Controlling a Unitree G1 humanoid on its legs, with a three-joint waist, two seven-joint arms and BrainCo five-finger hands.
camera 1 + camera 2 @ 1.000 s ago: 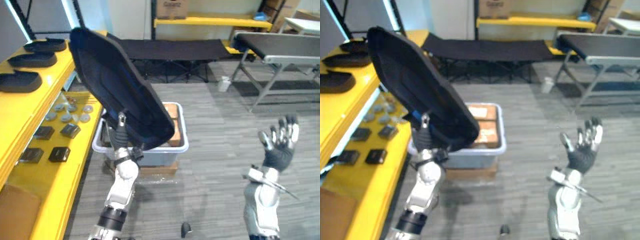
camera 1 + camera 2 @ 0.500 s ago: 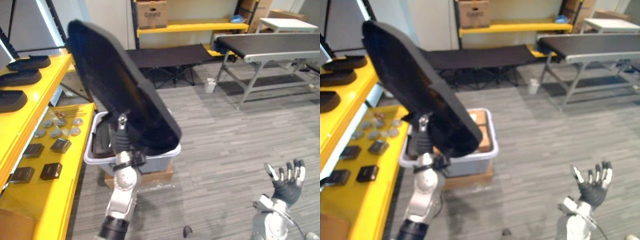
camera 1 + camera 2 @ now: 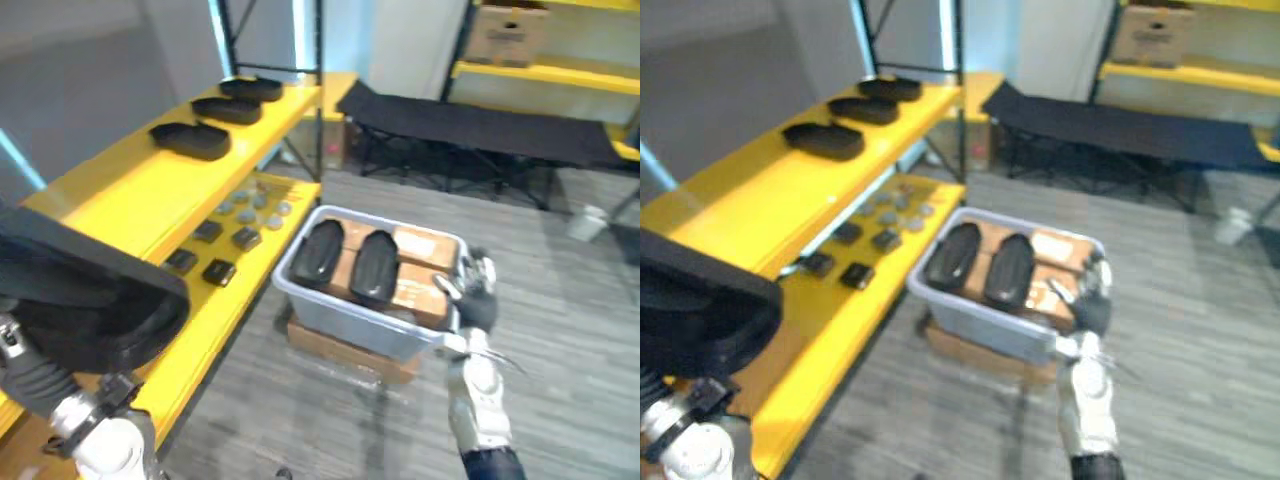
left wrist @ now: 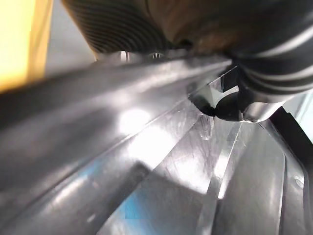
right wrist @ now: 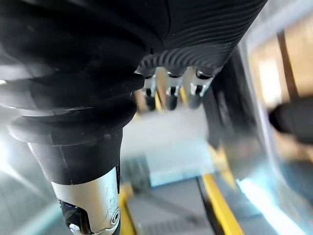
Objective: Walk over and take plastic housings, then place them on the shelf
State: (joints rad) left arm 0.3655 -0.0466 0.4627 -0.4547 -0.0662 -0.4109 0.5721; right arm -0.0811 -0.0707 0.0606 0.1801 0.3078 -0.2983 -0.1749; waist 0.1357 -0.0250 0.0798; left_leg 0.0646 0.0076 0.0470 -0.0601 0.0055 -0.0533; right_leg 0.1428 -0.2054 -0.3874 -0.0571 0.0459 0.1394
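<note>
Change: whole view swung toward the yellow shelf, so camera moved; plastic housing, upright and tall at mid-view half a second ago, now low at lower left, nearer level; right hand up from lower right, now before the grey bin
Left hand: under the housing, pinching its wall with thumb opposite the fingers
Right hand: fingers straight, holding nothing
Around: three dark housings on the upper tier; small black blocks and grey discs on the lower; two housings in the bin; black cot behind
In the way: held housing covering the shelf's near end
Housing: black, glossy, shallow shell with raised rim
</note>
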